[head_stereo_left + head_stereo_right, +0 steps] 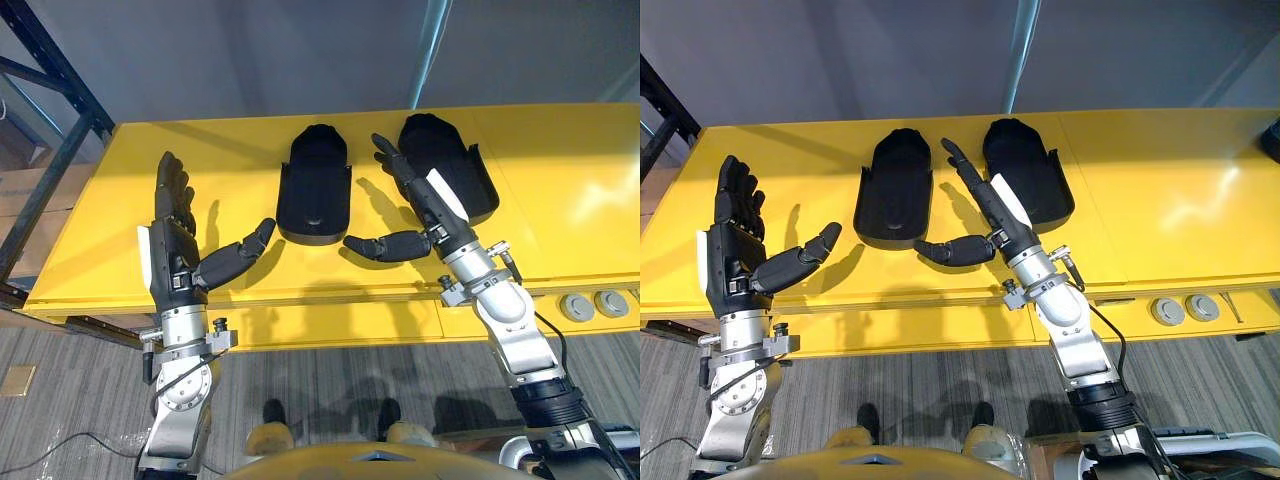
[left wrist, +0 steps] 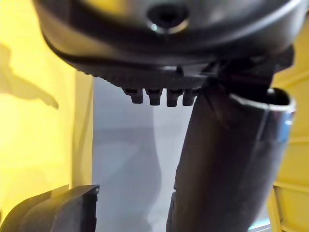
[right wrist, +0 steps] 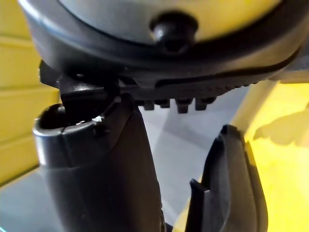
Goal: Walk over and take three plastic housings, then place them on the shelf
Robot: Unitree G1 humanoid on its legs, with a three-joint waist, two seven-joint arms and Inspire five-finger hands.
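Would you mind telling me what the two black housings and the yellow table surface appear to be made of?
Left housing and right housing: likely moulded plastic, matte, with dull highlights. Yellow table: probably painted metal, glossy; it reflects light.

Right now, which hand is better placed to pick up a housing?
Probably right. The right hand hangs open between the two housings, fingers beside the right housing. The left hand, also open, stands apart from the left housing.

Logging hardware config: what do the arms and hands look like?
The left arm and right arm are silver-grey metal with round wrist joints. The left hand and right hand are black with segmented fingers, each bearing a white panel on one side.
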